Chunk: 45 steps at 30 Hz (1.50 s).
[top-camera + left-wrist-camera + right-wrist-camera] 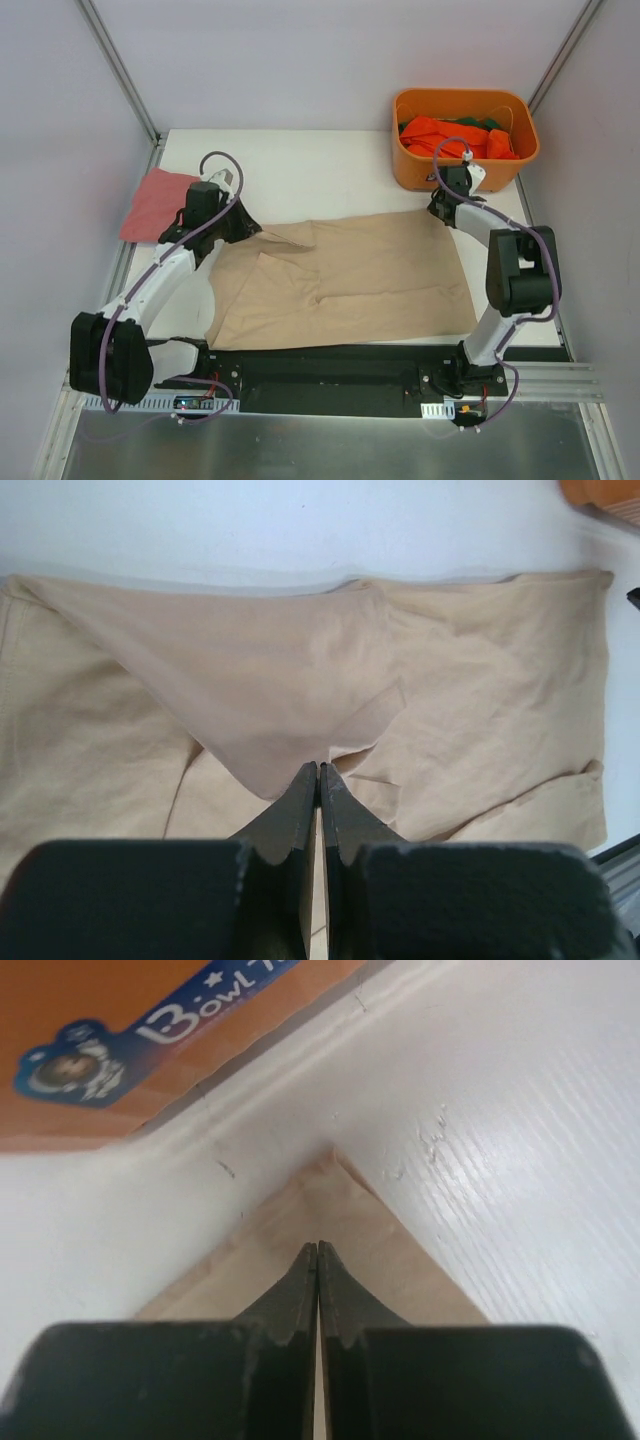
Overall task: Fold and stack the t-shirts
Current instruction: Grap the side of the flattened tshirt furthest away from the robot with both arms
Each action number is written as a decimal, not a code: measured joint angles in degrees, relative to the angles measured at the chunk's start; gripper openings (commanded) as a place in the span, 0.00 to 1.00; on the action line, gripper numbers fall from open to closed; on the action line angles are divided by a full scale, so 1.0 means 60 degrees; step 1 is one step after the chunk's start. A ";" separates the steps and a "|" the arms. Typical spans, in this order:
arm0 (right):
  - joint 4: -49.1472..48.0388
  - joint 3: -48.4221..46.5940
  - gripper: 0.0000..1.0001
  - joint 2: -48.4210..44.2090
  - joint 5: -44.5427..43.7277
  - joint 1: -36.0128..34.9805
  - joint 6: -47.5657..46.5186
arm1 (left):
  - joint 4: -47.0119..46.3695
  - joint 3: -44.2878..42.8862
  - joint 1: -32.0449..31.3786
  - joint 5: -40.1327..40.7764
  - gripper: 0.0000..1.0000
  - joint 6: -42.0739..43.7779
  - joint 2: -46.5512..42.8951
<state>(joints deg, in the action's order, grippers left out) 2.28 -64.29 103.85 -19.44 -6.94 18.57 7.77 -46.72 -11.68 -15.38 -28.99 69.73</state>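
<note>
The beige t-shirt point(350, 280) lies spread across the middle of the white table. My left gripper point(245, 228) is at its far left part, shut on a flap of the fabric. In the left wrist view the flap point(260, 680) is drawn into a point at the shut tips point(319, 768). My right gripper point(440, 212) is at the shirt's far right corner, shut just above it. In the right wrist view that corner point(340, 1200) pokes out past the tips point(317, 1247). A pinkish-red t-shirt point(155, 203) lies folded at the far left. Orange point(440, 135) and green point(490, 124) shirts sit in the bin.
The orange plastic bin point(410, 170) stands at the far right corner, just behind my right gripper; its labelled wall point(150, 1020) fills the top left of the right wrist view. A black rail point(330, 365) runs along the near table edge. Grey walls enclose the table.
</note>
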 measured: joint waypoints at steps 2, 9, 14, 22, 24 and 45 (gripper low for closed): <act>-0.0226 0.0448 0.00 -0.0616 0.0047 -0.0029 -0.0273 | -0.0025 0.0087 0.0000 -0.0004 0.00 -0.0084 -0.0288; -0.0612 0.0889 0.49 -0.1162 0.0076 -0.0029 -0.0896 | -0.0040 0.0765 0.0000 -0.0124 0.00 -0.0408 -0.1355; -0.0412 -0.0149 0.70 -0.0018 0.0095 -0.0029 -0.1075 | 0.0084 0.1501 0.0000 -0.0193 0.00 -0.0765 -0.2029; 0.0189 -0.1519 0.71 0.1246 -0.0149 -0.0025 -0.0823 | 0.0852 0.2320 0.0000 -0.0401 0.00 -0.1045 -0.3719; 0.0448 -0.1723 0.71 0.1348 -0.0229 -0.0025 -0.0750 | 0.0922 0.2353 0.0000 -0.0612 0.00 -0.1089 -0.3818; 0.0882 -0.0474 0.71 0.0168 -0.0608 -0.0255 -0.0608 | 0.2335 0.2860 0.0000 -0.1410 0.00 -0.1333 -0.6371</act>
<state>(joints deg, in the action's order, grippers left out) 7.57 -67.13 104.86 -23.09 -8.47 14.92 21.78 -29.56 -11.68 -23.83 -36.99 31.51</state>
